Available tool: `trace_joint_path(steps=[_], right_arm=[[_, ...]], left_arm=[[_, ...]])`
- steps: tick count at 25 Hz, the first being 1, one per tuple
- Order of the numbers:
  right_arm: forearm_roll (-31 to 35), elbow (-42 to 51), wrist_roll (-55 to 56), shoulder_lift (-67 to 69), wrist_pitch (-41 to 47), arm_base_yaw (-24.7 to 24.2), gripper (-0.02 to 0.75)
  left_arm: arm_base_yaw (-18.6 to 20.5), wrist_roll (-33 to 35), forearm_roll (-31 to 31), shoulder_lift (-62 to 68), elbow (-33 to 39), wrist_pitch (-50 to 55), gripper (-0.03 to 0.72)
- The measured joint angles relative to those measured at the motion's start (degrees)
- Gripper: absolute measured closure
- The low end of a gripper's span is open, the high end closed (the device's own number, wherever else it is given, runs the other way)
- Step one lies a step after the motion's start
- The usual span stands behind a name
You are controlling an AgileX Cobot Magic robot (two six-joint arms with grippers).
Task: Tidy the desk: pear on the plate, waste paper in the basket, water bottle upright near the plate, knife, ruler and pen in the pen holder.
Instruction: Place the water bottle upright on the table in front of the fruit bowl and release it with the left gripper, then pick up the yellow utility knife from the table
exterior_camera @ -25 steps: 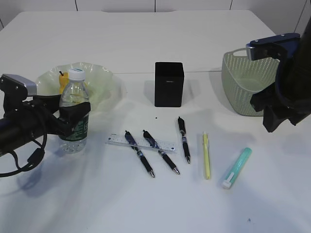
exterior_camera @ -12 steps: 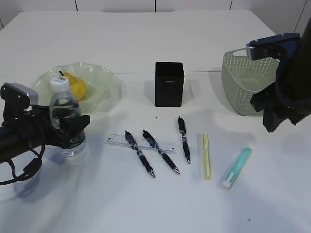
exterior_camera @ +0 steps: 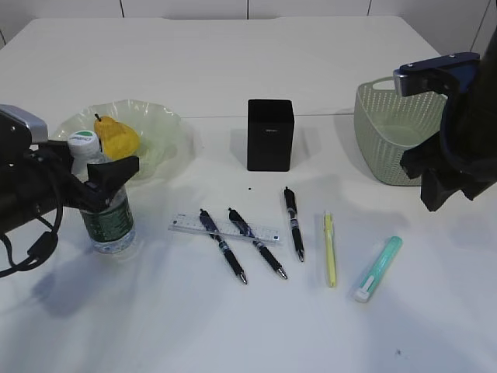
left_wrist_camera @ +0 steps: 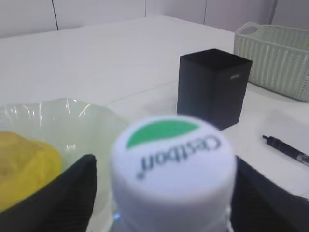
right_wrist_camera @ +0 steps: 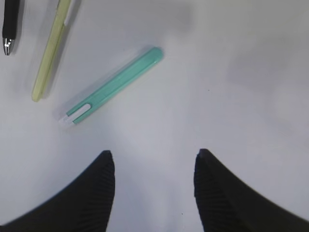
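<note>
The water bottle [exterior_camera: 105,214] stands upright on the desk [exterior_camera: 233,326] just in front of the plate [exterior_camera: 159,128]. Its white cap [left_wrist_camera: 171,164] fills the left wrist view. My left gripper [exterior_camera: 109,175] is open around the bottle's neck, one finger [left_wrist_camera: 72,188] on each side with a gap at the left one. The pear [exterior_camera: 116,138] lies in the plate. Ruler [exterior_camera: 225,228], three black pens [exterior_camera: 293,221], a yellow pen [exterior_camera: 329,249] and the teal knife [exterior_camera: 379,268] lie in front of the pen holder [exterior_camera: 270,134]. My right gripper [exterior_camera: 432,200] hangs open and empty before the basket [exterior_camera: 388,132]. No waste paper shows.
In the right wrist view the teal knife [right_wrist_camera: 113,86] and the yellow pen [right_wrist_camera: 50,50] lie on bare white desk beyond the open right gripper [right_wrist_camera: 154,159]. Two black pens lie across the ruler. The basket stands at the right edge.
The bottle has moved left and lower with my left gripper, uncovering the pear. The left jaws have widened and now sit higher on the bottle. The right arm has not moved.
</note>
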Motion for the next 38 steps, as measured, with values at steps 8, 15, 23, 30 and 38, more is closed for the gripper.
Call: trace_joint_path(steps=[8,15,23,30,38], right_arm=[[0.0,0.0,0.0,0.0,0.0,0.0,0.345],[0.0,0.0,0.0,0.0,0.0,0.0,0.345],[-4.54,0.0,0.0,0.0,0.0,0.0,0.345],[-4.97,0.0,0.0,0.0,0.0,0.0,0.345],[-4.97,0.0,0.0,0.0,0.0,0.0,0.345]], left_arm=[[0.0,0.03,-1.32,-5.95,0.1,0.0,0.118],[0.0,0.12,-1.79,-11.37,0.35,0.0,0.118],[0.0,-1.84,-6.57,-18.43,0.37,8.05,0.118],[4.3,-5.11,-11.35,-23.91,0.47,17.22,0.118],[8.07,-5.25,-18.66,-30.09,0.47,36.24,0.118]])
